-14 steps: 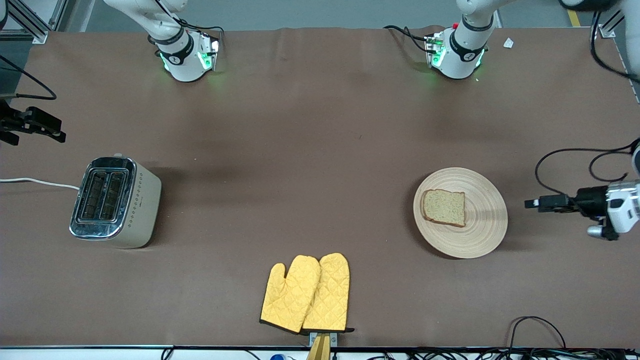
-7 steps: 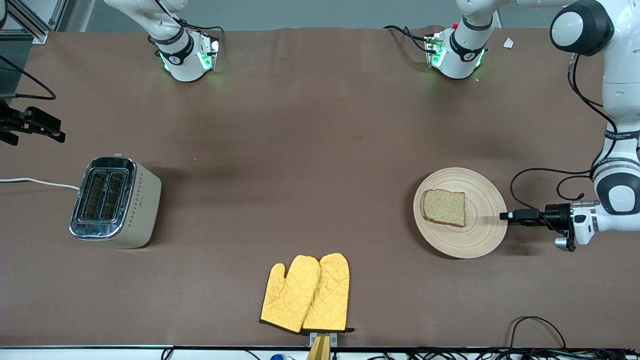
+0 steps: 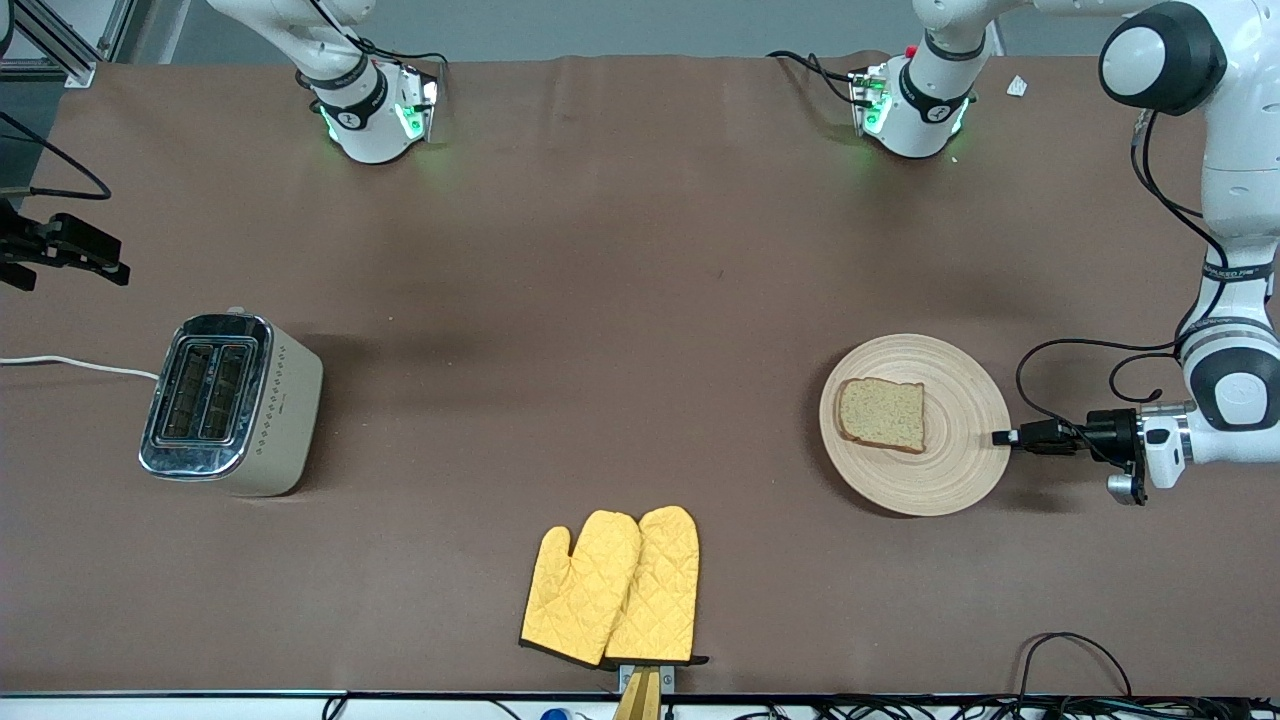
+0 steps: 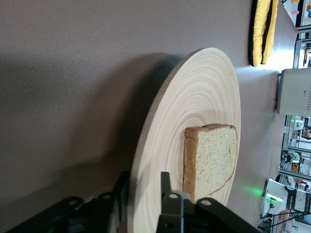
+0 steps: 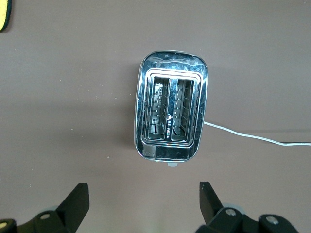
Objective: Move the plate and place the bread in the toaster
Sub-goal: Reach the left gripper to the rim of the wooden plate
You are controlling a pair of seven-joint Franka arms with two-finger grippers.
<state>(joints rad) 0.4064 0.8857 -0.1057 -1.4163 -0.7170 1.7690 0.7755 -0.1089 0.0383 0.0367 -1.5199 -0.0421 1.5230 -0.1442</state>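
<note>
Plate [image 3: 965, 470] first: it lay flat on the counter [image 3: 600, 300] toward the left arm's end, with the bread [image 3: 882, 415] lying on the part of it nearest the middle of the counter. I judged that this was why my left hand [image 3: 1000, 437] came in low and level from the outer edge, where the rim was bare and the slice was well clear of my fingers. In the left wrist view the two fingers [image 4: 166, 187] stood narrow, one above and one below the wooden rim [image 4: 204, 92], pinching the plate. The bread [image 4: 214, 155] sat just past them, untouched.

The toaster [image 3: 230, 405] stood well apart, at the right arm's end, slots up and its white cord [image 3: 70, 364] trailing off the counter's edge. My right hand [image 3: 115, 270] waited in the air near it, fingers spread wide; its wrist camera looked straight down at the toaster [image 5: 171, 119], both slots empty. I reckoned it was held there ready to take the slice once the plate was brought across.

A pair of yellow oven mitts [image 3: 612, 585] lay nearer the front camera, between the two, off the straight path.
</note>
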